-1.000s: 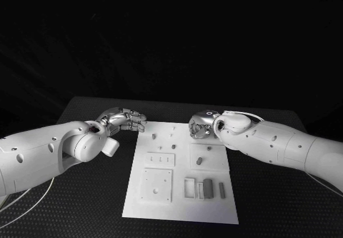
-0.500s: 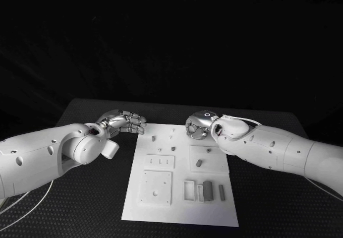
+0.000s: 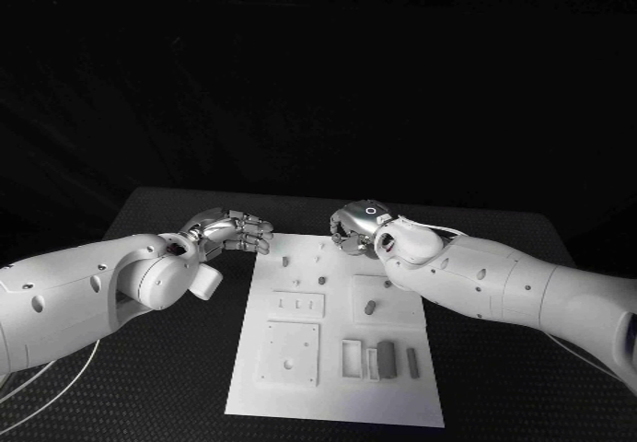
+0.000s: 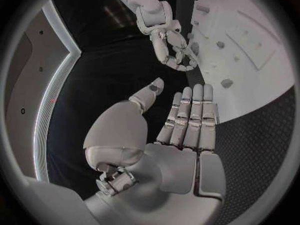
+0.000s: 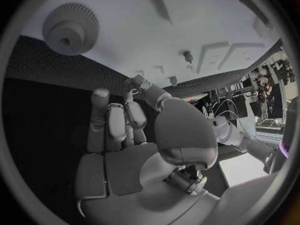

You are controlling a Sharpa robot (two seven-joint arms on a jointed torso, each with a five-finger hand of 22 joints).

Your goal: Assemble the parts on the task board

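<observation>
The white task board (image 3: 339, 378) lies in the middle of the black table. Small grey parts stand on it: two pegs (image 3: 318, 276) near its far end, one (image 3: 370, 307) at mid-right, and upright pieces (image 3: 387, 356) near the front. A grey gear (image 5: 70, 30) lies flat on the board ahead of my right hand (image 3: 356, 228), which hovers over the board's far edge with its fingers (image 5: 115, 120) closed on a small grey part. My left hand (image 3: 233, 230) hangs just off the board's far left corner with its fingers (image 4: 187, 115) straight, thumb apart, holding nothing.
Raised square plates (image 3: 290, 352) and slotted frames (image 3: 352, 359) sit on the near half of the board. Black table (image 3: 146, 387) surrounds the board on both sides. In the left wrist view the right hand (image 4: 170, 47) hangs beside the board's corner (image 4: 250, 50).
My right hand has moved left along the board's far edge, toward the left hand. The left hand has barely shifted.
</observation>
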